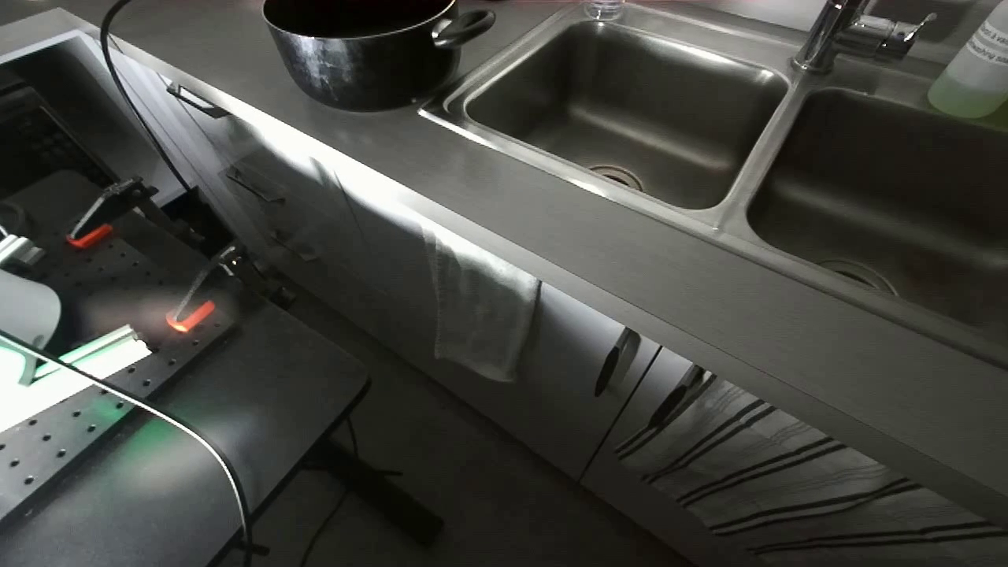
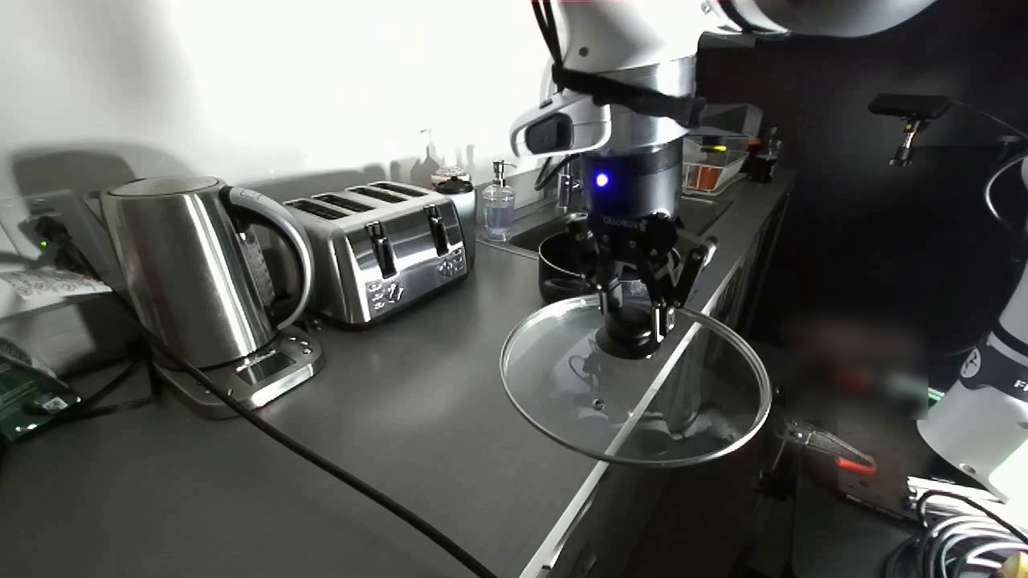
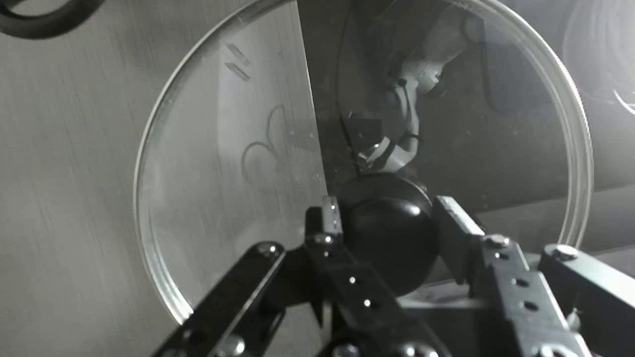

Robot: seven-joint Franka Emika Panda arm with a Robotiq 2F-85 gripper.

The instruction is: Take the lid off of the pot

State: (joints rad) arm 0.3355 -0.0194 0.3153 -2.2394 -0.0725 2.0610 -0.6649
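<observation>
The pot (image 1: 354, 67) is dark grey metal, open at the top, and stands on the counter beside the sink. It also shows in an exterior view (image 2: 554, 273), partly hidden behind my gripper. A dark curved loop, likely its handle (image 3: 39, 22), shows at the wrist view's top left corner. My gripper (image 2: 637, 319) is shut on the black knob of the clear glass lid (image 2: 554, 385), which hangs in the air off the pot, over the counter's front edge. In the wrist view the fingers (image 3: 384, 228) stand either side of the knob, with the lid (image 3: 268, 148) below.
A kettle (image 2: 185, 273) and a toaster (image 2: 393, 249) stand at the back of the counter (image 2: 377, 449). A black cable (image 2: 321, 461) crosses the counter. Two sink basins (image 1: 630, 118) lie beyond the pot, with a tap (image 1: 823, 35) and soap bottles nearby.
</observation>
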